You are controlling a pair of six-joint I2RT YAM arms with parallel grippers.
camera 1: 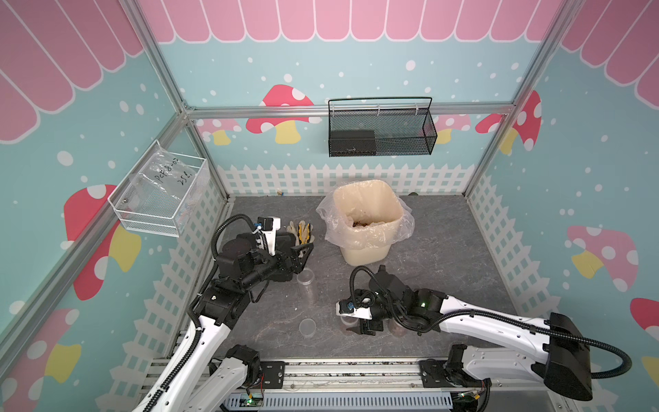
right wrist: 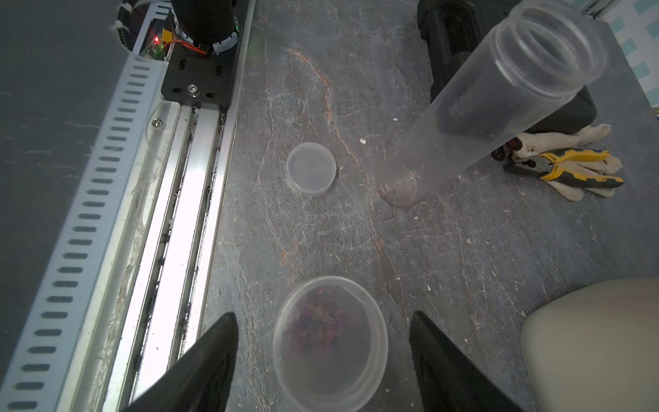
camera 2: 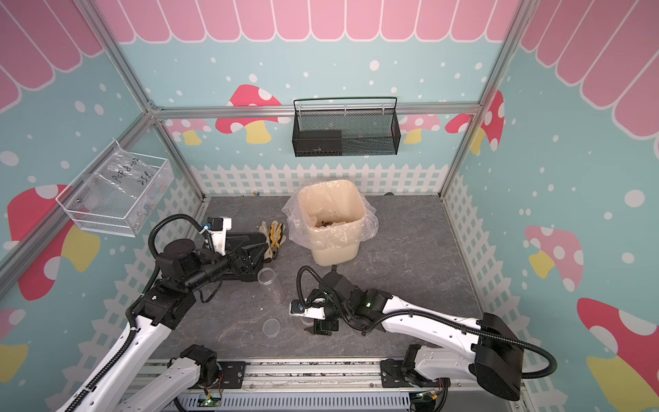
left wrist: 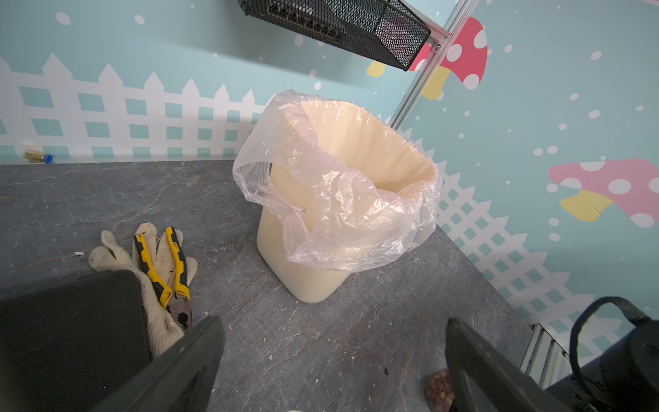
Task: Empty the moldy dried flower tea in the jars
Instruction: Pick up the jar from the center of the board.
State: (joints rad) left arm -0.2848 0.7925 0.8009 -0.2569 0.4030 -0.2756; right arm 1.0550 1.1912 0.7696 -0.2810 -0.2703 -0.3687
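A short lidded jar (right wrist: pixel 330 342) holding reddish moldy dried flower tea (right wrist: pixel 321 321) stands between the fingers of my right gripper (right wrist: pixel 322 360). That gripper is open, with a gap on each side of the jar. In a top view my right gripper (camera 1: pixel 362 330) hovers low over it near the front edge. A tall empty jar (camera 1: pixel 306 281) (right wrist: pixel 499 96) stands upright without its lid, and a loose lid (camera 1: pixel 307 326) (right wrist: pixel 311 168) lies in front of it. Another jar with tea (camera 1: pixel 397 330) shows partly under the right arm. My left gripper (camera 1: pixel 305 255) (left wrist: pixel 331 356) is open and holds nothing.
A cream bin (camera 1: pixel 367 221) (left wrist: pixel 303 278) with a clear liner stands at the back centre, with some tea (camera 1: pixel 360 224) inside. Work gloves with yellow pliers (camera 1: pixel 301 232) (left wrist: pixel 160 271) lie left of the bin. A black mesh basket (camera 1: pixel 381 128) hangs on the back wall.
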